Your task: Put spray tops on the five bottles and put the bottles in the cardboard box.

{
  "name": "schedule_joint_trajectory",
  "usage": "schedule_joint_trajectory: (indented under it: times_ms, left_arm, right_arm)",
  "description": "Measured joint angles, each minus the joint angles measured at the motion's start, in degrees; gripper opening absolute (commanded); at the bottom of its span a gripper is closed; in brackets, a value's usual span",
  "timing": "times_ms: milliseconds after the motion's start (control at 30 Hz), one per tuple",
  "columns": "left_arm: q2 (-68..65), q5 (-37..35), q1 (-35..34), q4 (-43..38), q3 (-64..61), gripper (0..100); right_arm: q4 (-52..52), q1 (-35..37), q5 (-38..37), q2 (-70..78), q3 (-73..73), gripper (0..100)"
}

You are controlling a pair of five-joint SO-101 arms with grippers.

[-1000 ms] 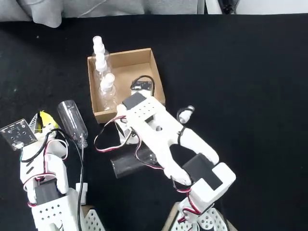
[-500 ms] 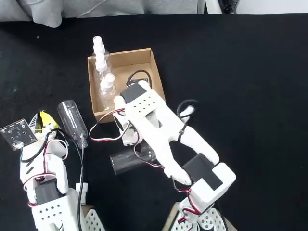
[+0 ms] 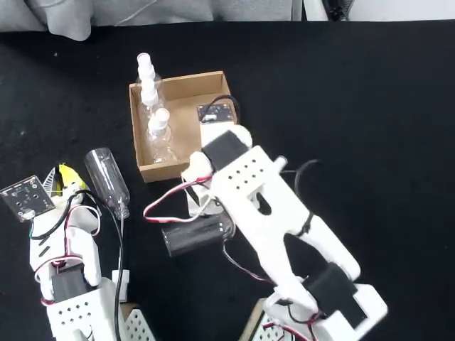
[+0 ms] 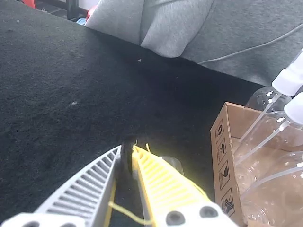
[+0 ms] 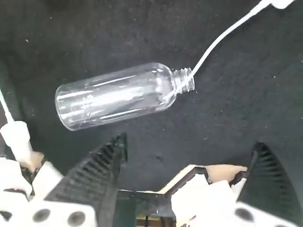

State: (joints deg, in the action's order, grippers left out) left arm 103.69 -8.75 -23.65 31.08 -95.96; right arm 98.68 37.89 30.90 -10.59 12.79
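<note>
The cardboard box (image 3: pixel 186 78) is set left of centre toward the far edge of the worktop (image 3: pixel 370 106). Three capped bottles (image 3: pixel 158 128) are packed along its left wall. One open bottle (image 3: pixel 106 177) is laid toward the near-left corner, just beside the left gripper (image 4: pixel 127 150), which is pressed almost together with nothing seen pinched. A second open bottle (image 5: pixel 118 97) is laid on its side by the near edge, under the right gripper (image 5: pixel 189 142), which is spread wide. A spray top (image 5: pixel 279 3) is laid beside it, tube reaching its neck.
</note>
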Motion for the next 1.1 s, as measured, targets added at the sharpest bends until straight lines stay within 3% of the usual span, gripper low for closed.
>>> schedule_joint_trajectory:
  times_ms: [367, 700, 1100]
  left_arm:
    - [0.0, 0.0, 0.0, 0.0, 0.0, 3]
    - [0.0, 0.0, 0.0, 0.0, 0.0, 3]
    - [0.0, 0.0, -2.9, 0.0, 0.0, 3]
  right_arm:
    - [-7.6, 0.3, 14.0, -1.1, 6.5, 35.4]
    - [-24.2, 13.7, 35.4, -1.1, 16.3, 35.5]
    - [-47.2, 16.4, 37.5, -1.1, 30.6, 35.5]
